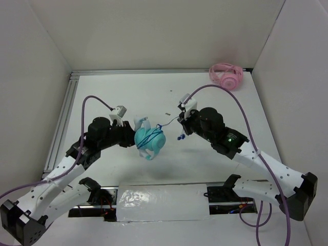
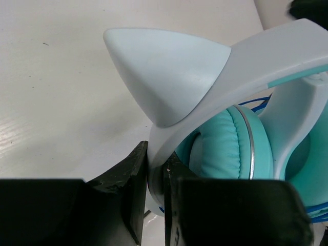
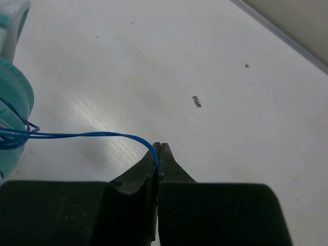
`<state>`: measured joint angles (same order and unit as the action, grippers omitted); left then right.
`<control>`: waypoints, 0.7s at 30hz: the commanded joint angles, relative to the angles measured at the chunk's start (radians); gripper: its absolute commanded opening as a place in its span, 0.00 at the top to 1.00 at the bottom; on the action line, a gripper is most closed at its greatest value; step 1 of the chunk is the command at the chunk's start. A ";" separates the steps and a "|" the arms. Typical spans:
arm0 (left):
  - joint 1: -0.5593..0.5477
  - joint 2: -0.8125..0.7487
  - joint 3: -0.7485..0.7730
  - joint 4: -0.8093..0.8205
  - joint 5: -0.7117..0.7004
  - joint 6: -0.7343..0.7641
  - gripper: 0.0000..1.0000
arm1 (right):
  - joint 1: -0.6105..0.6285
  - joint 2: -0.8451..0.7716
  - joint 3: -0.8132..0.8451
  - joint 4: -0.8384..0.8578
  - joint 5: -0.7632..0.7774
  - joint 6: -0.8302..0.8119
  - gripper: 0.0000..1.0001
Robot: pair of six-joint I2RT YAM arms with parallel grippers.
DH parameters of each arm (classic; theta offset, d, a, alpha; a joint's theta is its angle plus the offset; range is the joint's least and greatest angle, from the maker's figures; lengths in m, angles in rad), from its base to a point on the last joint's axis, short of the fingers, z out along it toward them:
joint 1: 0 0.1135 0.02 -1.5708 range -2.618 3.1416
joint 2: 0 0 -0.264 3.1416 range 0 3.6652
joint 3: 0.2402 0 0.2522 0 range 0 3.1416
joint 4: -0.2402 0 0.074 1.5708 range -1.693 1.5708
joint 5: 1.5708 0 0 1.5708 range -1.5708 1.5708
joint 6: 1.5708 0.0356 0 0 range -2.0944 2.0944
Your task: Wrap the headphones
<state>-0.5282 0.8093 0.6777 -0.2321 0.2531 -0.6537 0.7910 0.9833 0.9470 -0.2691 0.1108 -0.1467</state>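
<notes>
The teal headphones (image 1: 150, 141) hang above the table centre, folded, with blue cable turns across the ear cups. My left gripper (image 2: 156, 169) is shut on their pale headband (image 2: 287, 46), just below a whitish cat-ear point (image 2: 169, 72); a teal ear pad (image 2: 225, 148) sits right behind the fingers. My right gripper (image 3: 160, 147) is shut on the thin blue cable (image 3: 92, 135), which runs taut leftwards to the ear cup (image 3: 13, 97). From above, the right gripper (image 1: 180, 120) holds the cable right of the headphones and the small blue plug (image 1: 180, 137) dangles below it.
Pink headphones (image 1: 226, 75) lie at the table's back right corner. A small dark speck (image 1: 167, 113) lies on the table between the arms. A foil-covered plate (image 1: 161, 202) sits at the near edge. White walls enclose the table on three sides.
</notes>
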 commanded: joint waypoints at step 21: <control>-0.003 -0.088 0.227 0.119 0.298 -0.081 1.00 | 0.002 0.107 -0.292 0.700 -0.293 0.058 0.86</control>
<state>-0.5282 0.7319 0.8165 -0.2592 0.4492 -0.6880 0.7914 1.0569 0.6708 0.2127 -0.1238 -0.0723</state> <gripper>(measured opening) 0.262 0.142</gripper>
